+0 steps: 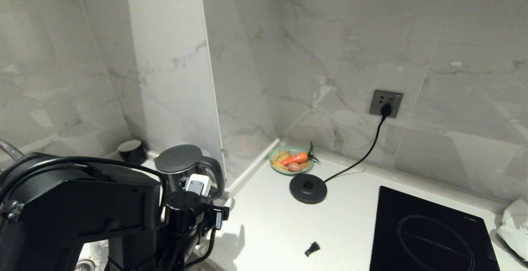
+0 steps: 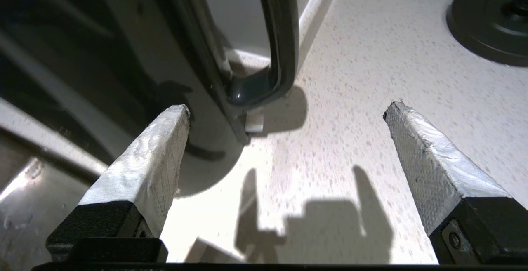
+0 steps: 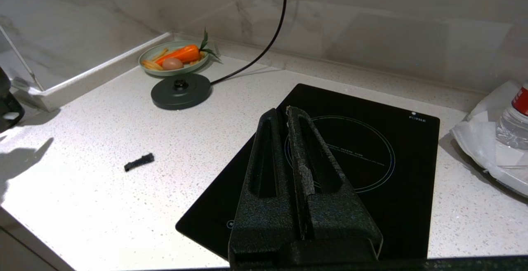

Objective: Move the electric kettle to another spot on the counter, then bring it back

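The electric kettle [image 1: 181,164], a glossy black jug with a flat grey lid, stands on the white counter [image 1: 264,221] at the left, by the wall corner, off its base. In the left wrist view its shiny body [image 2: 103,56] and loop handle [image 2: 282,36] fill the left side. My left gripper [image 2: 286,108] is open just short of the handle's lower end, holding nothing; one taped finger [image 2: 165,147] sits close beside the kettle body. My right gripper [image 3: 284,112] is shut and empty, hovering over the hob.
The round black corded base disc [image 1: 308,188] lies mid-counter, with a green plate of carrot and egg [image 1: 291,160] behind it. Black induction hob [image 1: 429,234] at right, white bag [image 1: 513,225] beyond. A small black cup [image 1: 132,150] is behind the kettle, a small black piece [image 1: 312,248] near the front edge, and a steel sink [image 2: 24,205] to the left.
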